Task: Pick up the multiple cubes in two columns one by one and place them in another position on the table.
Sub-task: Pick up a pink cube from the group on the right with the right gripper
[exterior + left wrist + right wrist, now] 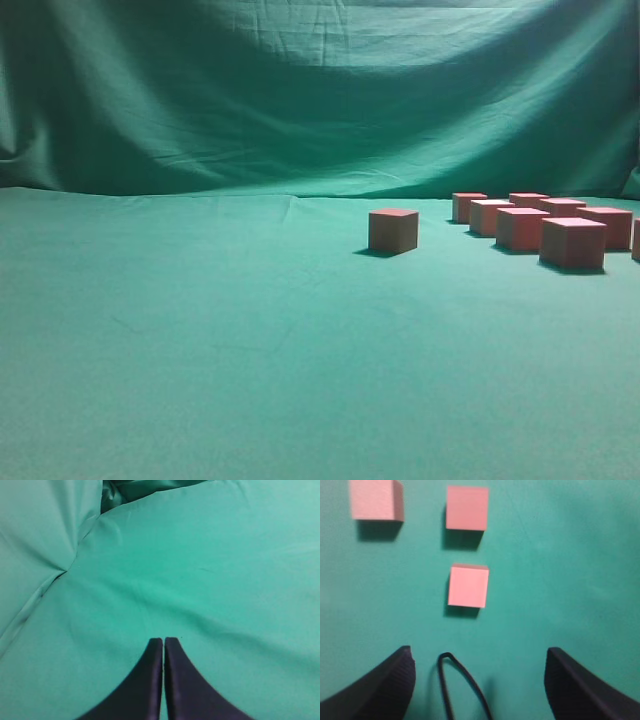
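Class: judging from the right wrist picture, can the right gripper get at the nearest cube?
Probably yes: the right gripper is open and empty, and only a thin black cord lies between it and the nearest cube, which stands apart from the others.

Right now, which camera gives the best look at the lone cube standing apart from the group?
The exterior view: the lone cube stands whole on the table, clearly left of the clustered cubes. The right wrist view shows three cubes from above, but none can be matched to it. The left wrist view shows only cloth and the shut left gripper.

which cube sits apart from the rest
The lone cube, left of the cluster. It has bare table all round; the others sit close together in rows.
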Robot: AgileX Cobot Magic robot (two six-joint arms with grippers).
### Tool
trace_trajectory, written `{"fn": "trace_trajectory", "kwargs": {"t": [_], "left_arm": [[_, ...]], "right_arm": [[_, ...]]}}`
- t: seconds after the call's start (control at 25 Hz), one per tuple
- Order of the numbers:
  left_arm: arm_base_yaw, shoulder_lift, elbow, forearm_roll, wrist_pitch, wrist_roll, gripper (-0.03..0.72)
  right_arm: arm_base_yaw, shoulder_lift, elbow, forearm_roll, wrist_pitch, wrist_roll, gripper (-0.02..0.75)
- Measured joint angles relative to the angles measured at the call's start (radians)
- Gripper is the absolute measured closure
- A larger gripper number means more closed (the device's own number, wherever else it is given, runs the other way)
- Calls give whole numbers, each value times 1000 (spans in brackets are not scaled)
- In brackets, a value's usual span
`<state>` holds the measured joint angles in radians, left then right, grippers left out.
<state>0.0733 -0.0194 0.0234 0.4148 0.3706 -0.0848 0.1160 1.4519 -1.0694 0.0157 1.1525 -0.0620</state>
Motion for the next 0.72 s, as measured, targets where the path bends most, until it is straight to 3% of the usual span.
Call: {"fn": "trace_trajectory", "kwargs": {"t": [0.24,0.56,0.72], "left_arm": [[0,0,0,0,0,0,688],[0,0,0,0,0,0,688],[0,0,0,0,0,0,688]], "right_arm": [[-6,39,172,3,-254,1,206],[-6,168,185,7,-422,2,206],[-6,204,185,9,-450,2,356]]}}
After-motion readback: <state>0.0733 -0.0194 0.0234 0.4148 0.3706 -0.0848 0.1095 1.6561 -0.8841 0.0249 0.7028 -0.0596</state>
